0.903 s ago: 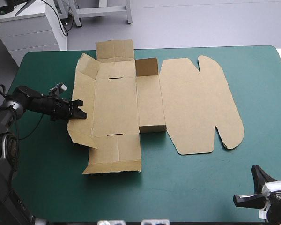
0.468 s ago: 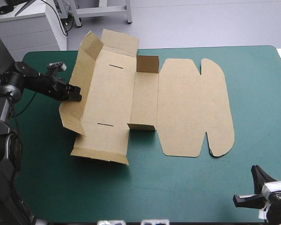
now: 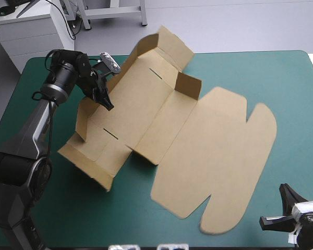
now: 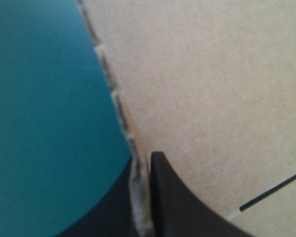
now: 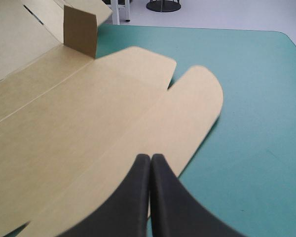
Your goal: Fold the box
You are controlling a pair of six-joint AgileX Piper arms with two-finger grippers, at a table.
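Clamping the box (image 3: 146, 104) by its wall, the left end effector (image 3: 108, 103) tilts downward.

floor (image 3: 240, 26): pale grey | far left: white drawer cabinet (image 3: 34, 34) | table (image 3: 287, 88): teal-green cover

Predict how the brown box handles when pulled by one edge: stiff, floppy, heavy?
Probably stiff: the box panels look flat though the left gripper pinches only one edge. Likely light, since that single pinch seems to hold that side off the teal-green cover. Expect hinging at creases: a small flap stands upright.
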